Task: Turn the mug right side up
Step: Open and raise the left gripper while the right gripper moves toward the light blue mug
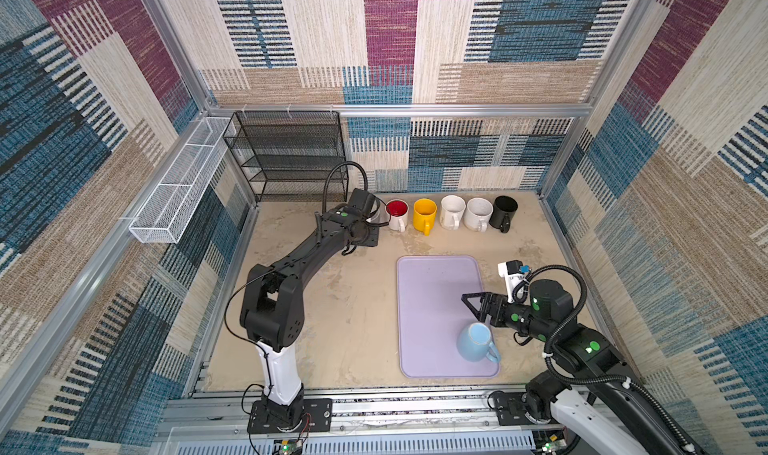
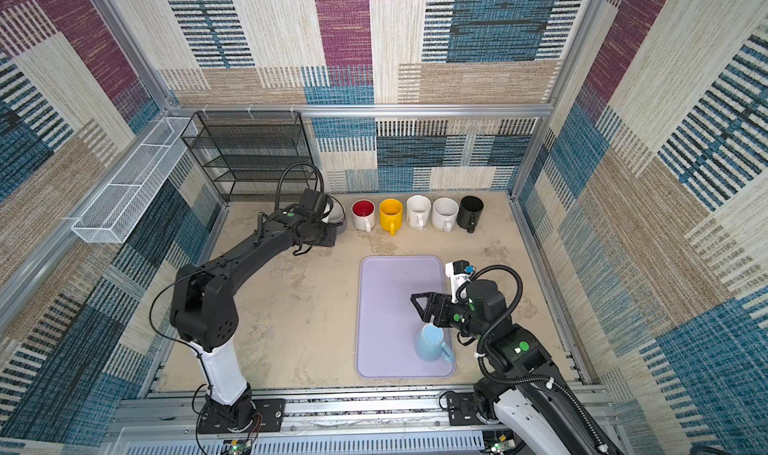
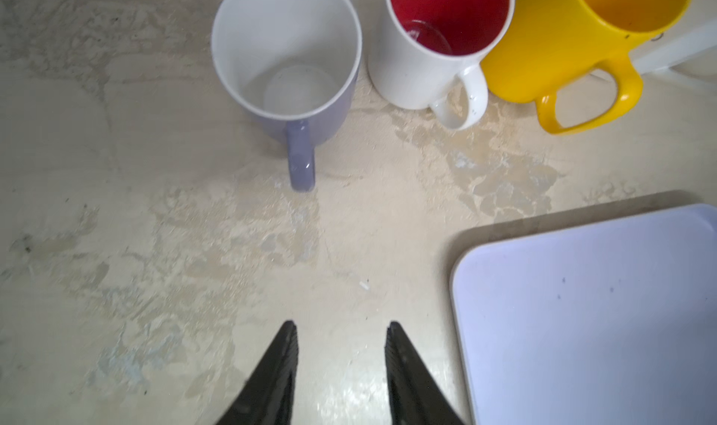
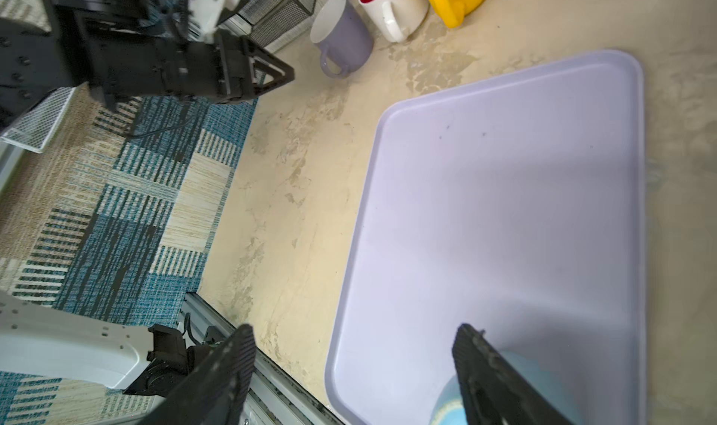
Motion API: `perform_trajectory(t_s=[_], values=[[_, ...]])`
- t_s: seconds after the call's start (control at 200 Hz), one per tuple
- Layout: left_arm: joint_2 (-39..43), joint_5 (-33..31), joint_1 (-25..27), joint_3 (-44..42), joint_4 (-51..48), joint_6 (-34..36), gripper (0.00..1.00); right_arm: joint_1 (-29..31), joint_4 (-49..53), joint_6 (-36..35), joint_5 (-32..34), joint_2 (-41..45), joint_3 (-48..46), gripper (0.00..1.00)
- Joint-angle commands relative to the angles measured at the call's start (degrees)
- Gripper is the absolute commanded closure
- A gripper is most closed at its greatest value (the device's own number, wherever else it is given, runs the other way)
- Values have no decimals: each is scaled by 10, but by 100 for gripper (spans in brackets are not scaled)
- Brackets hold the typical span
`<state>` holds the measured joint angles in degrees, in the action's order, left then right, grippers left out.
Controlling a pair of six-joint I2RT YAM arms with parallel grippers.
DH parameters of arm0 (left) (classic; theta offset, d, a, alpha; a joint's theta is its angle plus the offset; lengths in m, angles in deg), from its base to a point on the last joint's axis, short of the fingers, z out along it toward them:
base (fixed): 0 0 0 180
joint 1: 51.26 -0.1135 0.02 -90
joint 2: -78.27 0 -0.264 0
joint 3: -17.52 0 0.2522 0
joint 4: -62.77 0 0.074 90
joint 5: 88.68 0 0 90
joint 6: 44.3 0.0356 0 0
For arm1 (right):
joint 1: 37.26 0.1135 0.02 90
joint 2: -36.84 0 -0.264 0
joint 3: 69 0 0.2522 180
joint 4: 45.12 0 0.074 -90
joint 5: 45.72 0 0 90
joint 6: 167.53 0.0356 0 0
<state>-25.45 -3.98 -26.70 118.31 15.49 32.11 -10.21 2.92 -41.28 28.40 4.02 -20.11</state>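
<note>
A light blue mug (image 1: 477, 343) (image 2: 432, 343) stands on the lavender tray (image 1: 432, 286) (image 2: 386, 291) near its front right corner. It seems to rest mouth down, with its base up and its handle towards the front right. My right gripper (image 1: 471, 307) (image 2: 420, 307) (image 4: 355, 330) hovers open and empty just behind the mug; in the right wrist view only an edge of the mug (image 4: 446, 407) shows beside one finger. My left gripper (image 3: 341, 326) (image 4: 289, 74) is open and empty over bare table, short of an upright lavender mug (image 3: 285, 46) (image 4: 345, 39).
A row of upright mugs lines the back edge: red-lined white (image 1: 397, 214), yellow (image 1: 424, 214), two white (image 1: 452, 211) (image 1: 478, 213) and black (image 1: 505, 212). A black mesh shelf (image 1: 291, 154) stands at the back left, and a white wire basket (image 1: 178, 183) hangs on the left wall.
</note>
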Motion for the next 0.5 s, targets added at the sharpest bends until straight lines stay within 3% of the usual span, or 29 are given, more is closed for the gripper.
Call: perform_trajectory(t_s=[0.0, 0.175, 0.2, 0.496], values=[[63, 12, 3, -71, 85, -17, 61, 1, 63, 32, 6, 4, -4, 15], [176, 15, 12, -213, 163, -72, 62, 1, 126, 52, 16, 19, -8, 7], [188, 13, 12, -227, 167, -80, 62, 1, 133, 51, 15, 20, -9, 0], [311, -23, 15, -335, 158, -115, 61, 1, 168, 58, 15, 33, -35, 0]])
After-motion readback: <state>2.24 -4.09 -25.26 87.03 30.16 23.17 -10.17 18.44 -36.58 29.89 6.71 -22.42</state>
